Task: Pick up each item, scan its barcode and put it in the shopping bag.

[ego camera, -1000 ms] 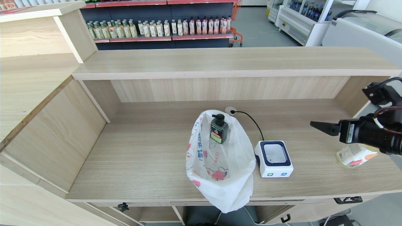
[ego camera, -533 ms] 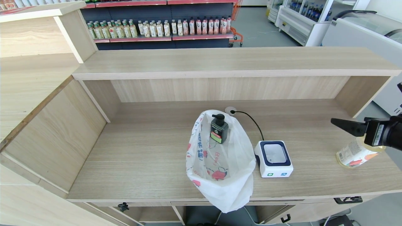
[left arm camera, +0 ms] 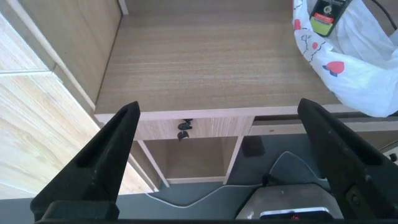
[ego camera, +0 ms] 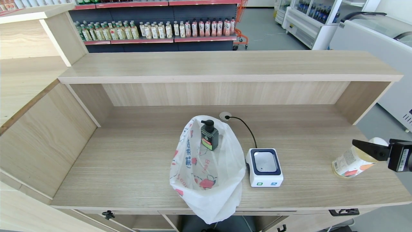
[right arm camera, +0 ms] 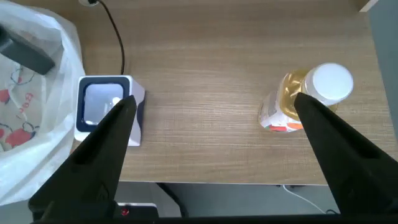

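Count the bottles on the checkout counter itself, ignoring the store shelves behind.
2. A black pump bottle stands inside the shopping bag; a white-capped bottle stands on the counter to the right of the scanner. The bag's folds could hide more.

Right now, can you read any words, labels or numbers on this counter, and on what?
No text can be read and quoted.
shopping bag: blue characters, too blurred.
pump bottle: label too small.
drink bottle: label print too small.
scanner: two coloured squares, no words.
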Available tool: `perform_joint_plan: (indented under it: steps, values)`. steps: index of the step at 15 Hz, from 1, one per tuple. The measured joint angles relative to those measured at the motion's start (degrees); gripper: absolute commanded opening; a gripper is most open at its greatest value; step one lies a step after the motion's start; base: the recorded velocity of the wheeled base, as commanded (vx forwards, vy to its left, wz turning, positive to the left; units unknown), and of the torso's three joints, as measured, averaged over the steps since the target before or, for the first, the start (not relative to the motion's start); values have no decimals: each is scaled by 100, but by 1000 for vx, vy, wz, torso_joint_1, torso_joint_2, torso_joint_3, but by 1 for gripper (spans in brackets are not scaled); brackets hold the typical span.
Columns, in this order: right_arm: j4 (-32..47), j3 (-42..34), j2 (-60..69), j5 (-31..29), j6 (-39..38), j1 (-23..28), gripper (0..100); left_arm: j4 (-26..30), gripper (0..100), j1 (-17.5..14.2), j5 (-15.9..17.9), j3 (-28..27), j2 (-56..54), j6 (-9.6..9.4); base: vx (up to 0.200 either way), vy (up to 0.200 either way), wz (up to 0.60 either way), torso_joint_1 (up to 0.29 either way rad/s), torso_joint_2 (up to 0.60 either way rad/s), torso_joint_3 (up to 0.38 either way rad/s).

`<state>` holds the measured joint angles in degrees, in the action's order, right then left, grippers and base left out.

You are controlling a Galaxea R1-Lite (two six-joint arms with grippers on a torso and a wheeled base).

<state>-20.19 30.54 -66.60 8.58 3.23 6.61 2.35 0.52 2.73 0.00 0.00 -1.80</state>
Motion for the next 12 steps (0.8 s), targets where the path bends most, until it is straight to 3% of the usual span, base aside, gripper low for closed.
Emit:
perform_joint_plan:
  steps: [1, 7, 10, 12]
  values:
    - [-1, -69, 72, 0, 0, 6, 100, 0, 100, 0, 0, 0, 0, 9, 0, 0, 0, 0, 0, 0]
    - [-6, -229, 273, -2, 0, 11, 100, 0, 100, 2, 0, 0, 0, 9, -200, 0, 0, 4, 6, 5]
    - [18, -369, 332, -29, -4, 59, 100, 0, 100, -9, 0, 0, 0, 4, 0, 0, 0, 0, 0, 0]
    - [-9, -389, 336, -33, -4, 140, 100, 0, 100, 5, 0, 0, 0, -13, 0, -200, 0, 5, -7, 5]
